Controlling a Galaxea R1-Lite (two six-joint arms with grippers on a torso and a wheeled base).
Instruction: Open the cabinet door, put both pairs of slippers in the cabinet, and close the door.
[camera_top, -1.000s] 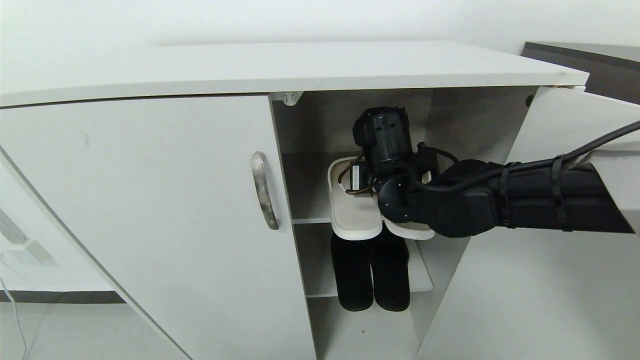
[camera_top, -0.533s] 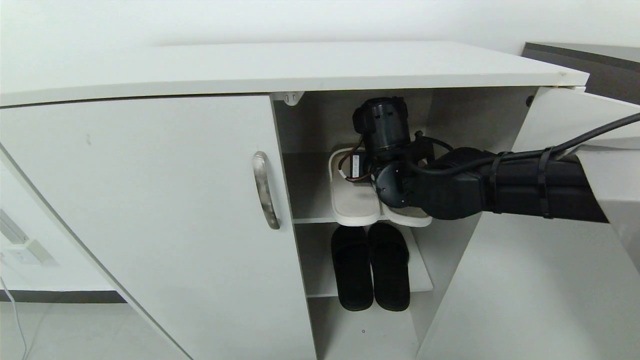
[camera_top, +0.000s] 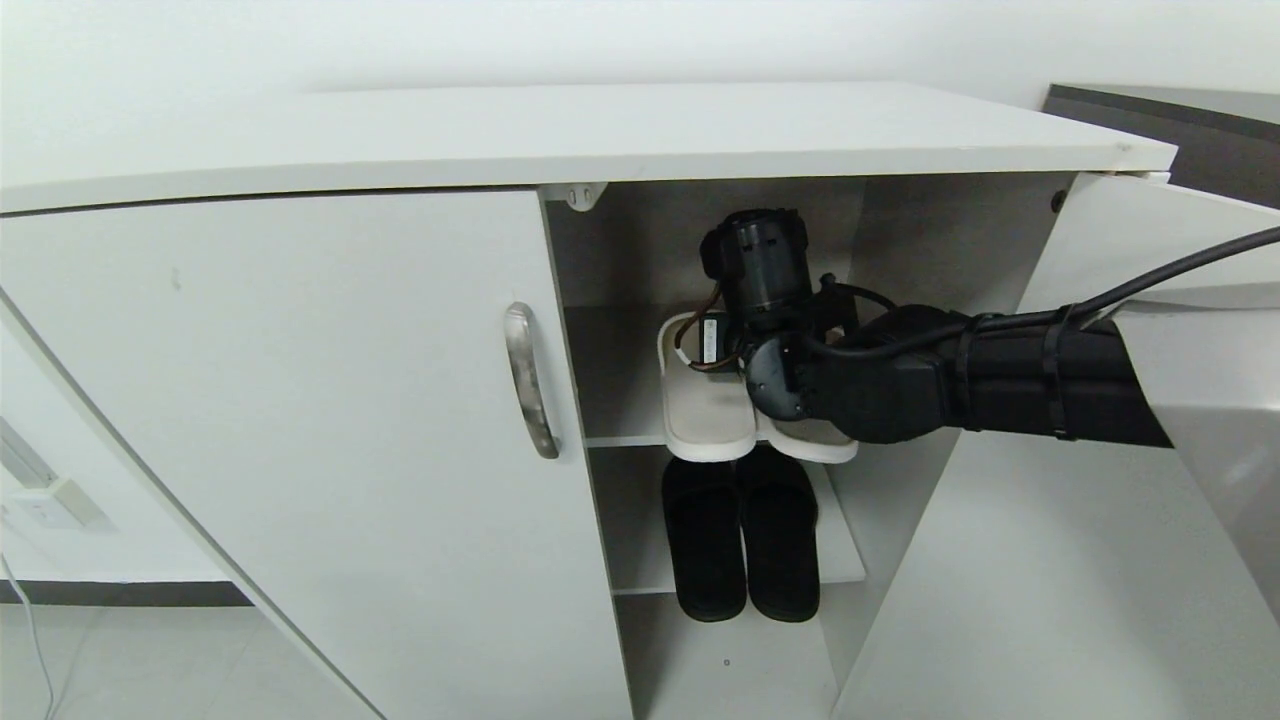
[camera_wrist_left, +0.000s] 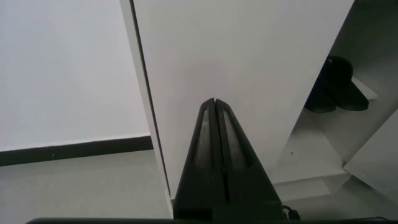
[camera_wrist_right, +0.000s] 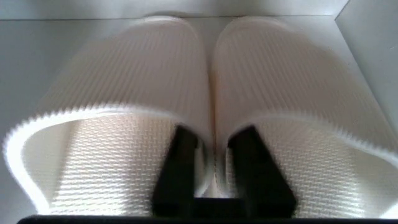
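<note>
The white cabinet (camera_top: 600, 130) has its right door (camera_top: 1100, 560) swung open. My right gripper (camera_wrist_right: 214, 140) is inside, over the upper shelf (camera_top: 615, 385). It is opening at the white slippers (camera_wrist_right: 124, 93), one finger under each strap, with their inner walls between the fingers. In the head view the white slippers (camera_top: 705, 420) lie on that shelf with the heels over its front edge, my wrist covering their toes. The black slippers (camera_top: 740, 545) sit side by side on the lower shelf (camera_top: 630, 530). My left gripper (camera_wrist_left: 214, 102) is shut and empty, low before the closed left door (camera_wrist_left: 236, 56).
The left door (camera_top: 300, 420) carries a metal handle (camera_top: 528, 380) near its inner edge. The black slippers (camera_wrist_left: 339, 93) overhang their shelf a little. Grey floor (camera_wrist_left: 81, 186) lies to the left of the cabinet, with a wall socket (camera_top: 55, 505) low on the wall.
My right arm has gone deeper into the cabinet with the white slippers, whose heels now overhang the upper shelf less. The left arm has stayed still.
</note>
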